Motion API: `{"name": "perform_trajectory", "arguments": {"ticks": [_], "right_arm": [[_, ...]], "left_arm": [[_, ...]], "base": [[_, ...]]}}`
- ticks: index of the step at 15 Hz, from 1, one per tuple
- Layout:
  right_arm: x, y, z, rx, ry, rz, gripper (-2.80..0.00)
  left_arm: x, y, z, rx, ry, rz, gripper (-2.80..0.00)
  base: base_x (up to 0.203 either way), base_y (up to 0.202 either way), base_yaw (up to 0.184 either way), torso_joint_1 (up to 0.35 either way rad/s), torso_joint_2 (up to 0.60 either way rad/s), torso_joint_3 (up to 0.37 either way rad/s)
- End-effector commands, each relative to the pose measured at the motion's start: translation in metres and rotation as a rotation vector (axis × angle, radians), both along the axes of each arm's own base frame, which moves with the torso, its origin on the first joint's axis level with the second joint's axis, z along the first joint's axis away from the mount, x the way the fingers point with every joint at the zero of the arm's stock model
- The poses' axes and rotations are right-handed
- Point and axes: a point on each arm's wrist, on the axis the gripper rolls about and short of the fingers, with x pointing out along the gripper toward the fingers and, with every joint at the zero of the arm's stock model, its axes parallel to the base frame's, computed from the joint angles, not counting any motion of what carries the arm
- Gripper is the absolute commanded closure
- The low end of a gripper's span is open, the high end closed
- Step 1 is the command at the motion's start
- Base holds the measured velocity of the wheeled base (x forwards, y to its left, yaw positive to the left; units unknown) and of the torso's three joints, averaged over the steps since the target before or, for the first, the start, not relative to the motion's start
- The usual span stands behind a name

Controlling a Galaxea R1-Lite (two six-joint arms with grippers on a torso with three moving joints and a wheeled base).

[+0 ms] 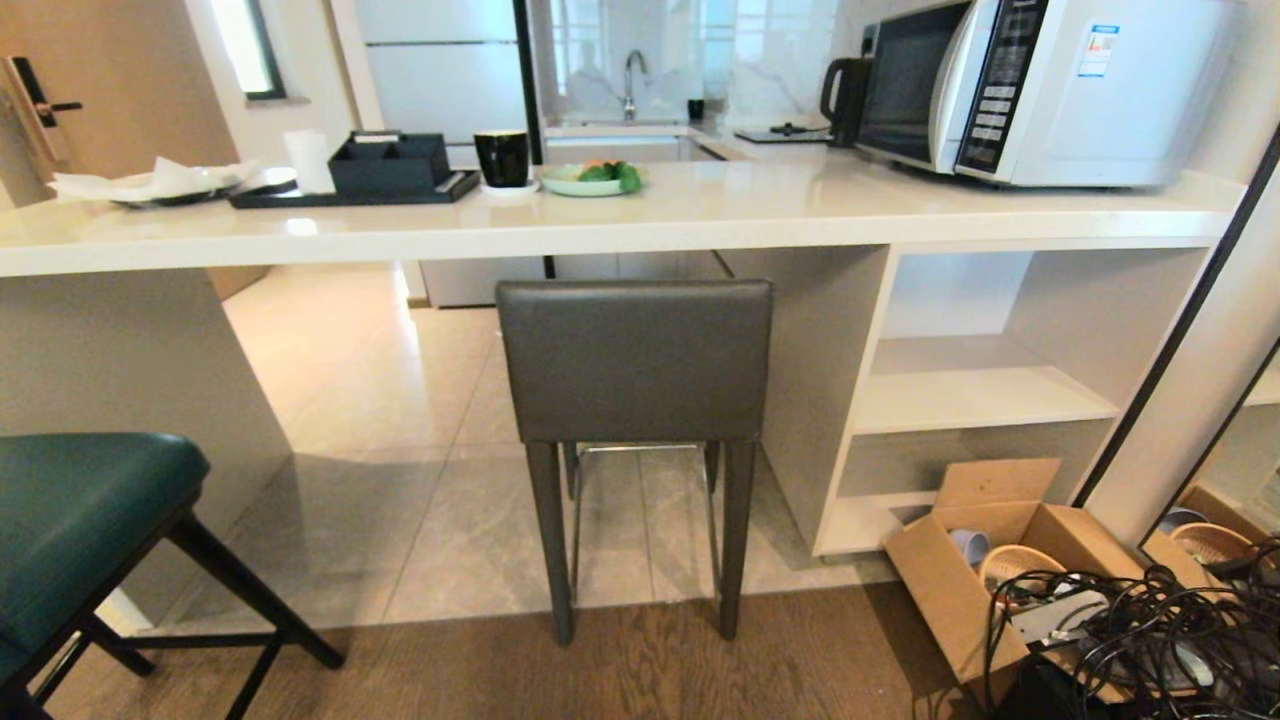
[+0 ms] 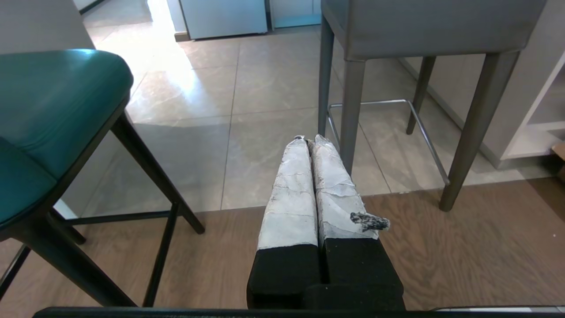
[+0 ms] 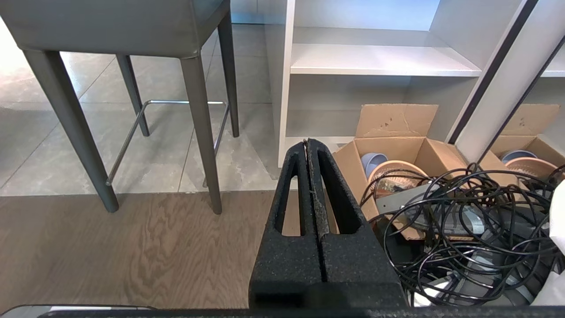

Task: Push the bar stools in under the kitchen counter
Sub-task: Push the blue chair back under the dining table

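Two stools before the counter [image 1: 620, 215], both grippers empty.
Grey stool [image 1: 634, 362] partly under; teal stool [image 1: 80, 520] outside. Left gripper [image 2: 311, 140] and right gripper [image 3: 307, 142] pressed closed, touching nothing.

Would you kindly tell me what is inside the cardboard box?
The cardboard box holds a blue bowl and a woven basket. Tangled black cables cover the rest.

Grey stool [image 1: 634, 360]: square-backed, upright, tapered legs, standing ahead of both closed pincers, its back below the counter edge. Teal stool [image 1: 80, 520]: thin black legs, upright, beside the left gripper [image 2: 312, 140]. Kitchen counter [image 1: 700, 215]: off-white slab, beyond both stools.
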Motion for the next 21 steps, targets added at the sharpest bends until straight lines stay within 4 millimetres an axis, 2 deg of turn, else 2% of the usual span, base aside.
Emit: {"name": "perform_trajectory", "arguments": {"ticks": [1, 5, 21], "right_arm": [[0.0002, 0.0000, -0.0003, 0.000, 0.003, 0.002, 0.00], [0.0002, 0.0000, -0.0003, 0.001, 0.003, -0.001, 0.00], [0.0002, 0.0000, -0.0003, 0.008, 0.003, -0.003, 0.00]], "left_arm": [[0.0002, 0.0000, -0.0003, -0.001, 0.002, 0.002, 0.00], [0.0002, 0.0000, -0.0003, -0.003, 0.002, 0.002, 0.00], [0.0002, 0.0000, -0.0001, -0.001, 0.000, 0.000, 0.00]], "base": [[0.000, 0.000, 0.000, 0.000, 0.00, 0.000], [-0.001, 0.087, -0.003, -0.001, 0.00, 0.001], [0.000, 0.199, -0.001, 0.002, 0.00, 0.002]]}}
